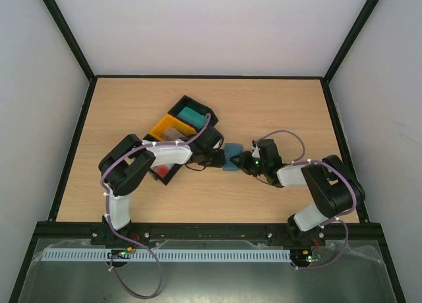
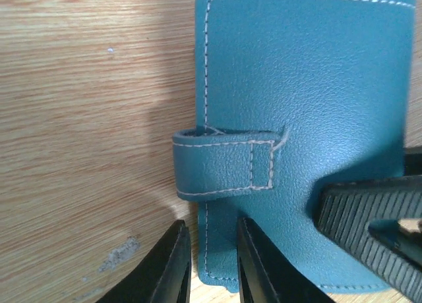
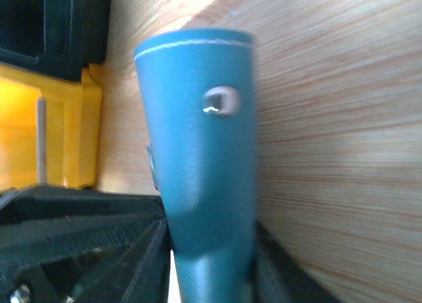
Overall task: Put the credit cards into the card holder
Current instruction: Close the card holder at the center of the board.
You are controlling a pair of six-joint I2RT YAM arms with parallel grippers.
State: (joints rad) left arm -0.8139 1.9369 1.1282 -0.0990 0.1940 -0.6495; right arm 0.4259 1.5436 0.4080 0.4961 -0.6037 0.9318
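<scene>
Slate-blue stitched leather card holder point(image 1: 232, 157) sits mid-table on the light wood table point(image 1: 283, 105), right between the two grippers, just right of the black and yellow plastic trays point(image 1: 170, 127).

Left gripper point(image 1: 215, 159): jaws narrow, straddling the holder's edge below the little snap tab point(image 2: 224, 165). A sliver of wood shows beside one finger point(image 2: 168, 270), so can't tell if it is actually clamped.

Right gripper point(image 1: 248, 163): closing on the holder's other flap, fingers on both sides, flap standing up between them (metal snap stud point(image 3: 221, 101) near its top); its ribbed pad point(image 2: 362, 211) lies on the leather in the left wrist view.

Teal-green card stack point(image 1: 192, 114) is in the far black tray.

Red patch point(image 1: 161, 168) is in the near tray under the left arm, too hidden to identify.
</scene>
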